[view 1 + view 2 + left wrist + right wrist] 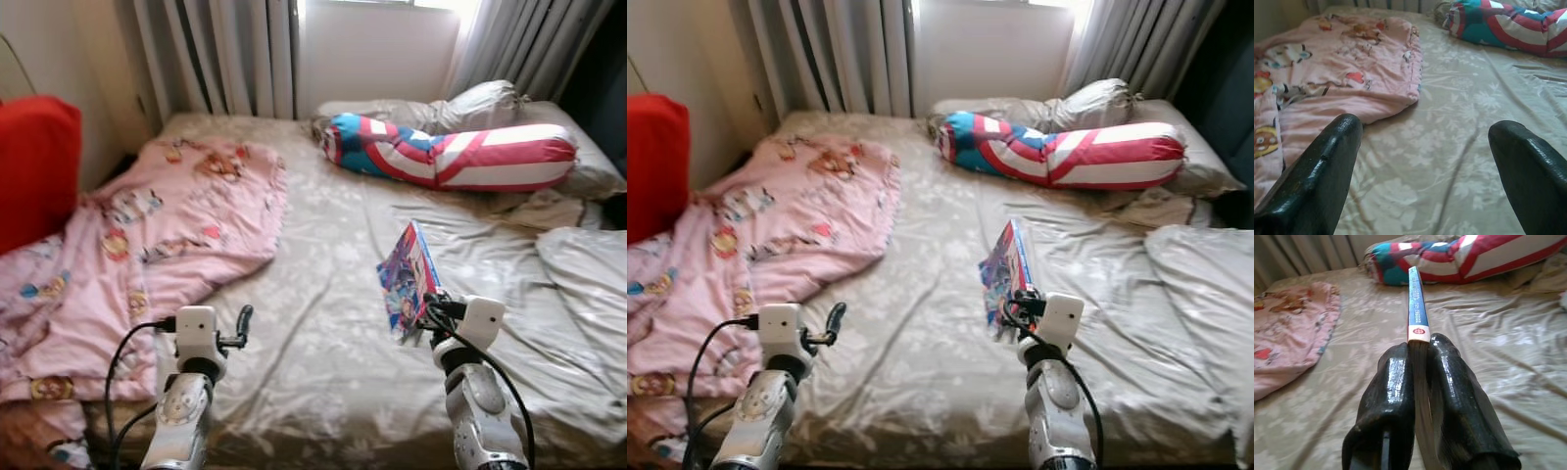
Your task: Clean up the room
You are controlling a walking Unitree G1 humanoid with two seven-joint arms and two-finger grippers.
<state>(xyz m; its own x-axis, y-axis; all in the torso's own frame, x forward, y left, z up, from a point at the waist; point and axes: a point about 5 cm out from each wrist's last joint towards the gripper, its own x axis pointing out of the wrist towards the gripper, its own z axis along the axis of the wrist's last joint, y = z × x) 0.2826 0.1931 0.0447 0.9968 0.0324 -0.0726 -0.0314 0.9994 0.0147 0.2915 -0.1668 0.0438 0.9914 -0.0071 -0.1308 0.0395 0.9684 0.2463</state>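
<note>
Right wrist view: the book (1415,298) is clamped edge-on in the right gripper (1420,352), its length running straight ahead toward the frame's top; in the left wrist view, the left gripper (1425,142) is held open over the bed (1459,161).

Colourful thin book (407,277) held upright above bed (323,294).

Two black fingers (1317,181) stand wide apart over the bed (1449,161). A pink blanket (1342,83) lies near a striped pillow (1508,27).
</note>
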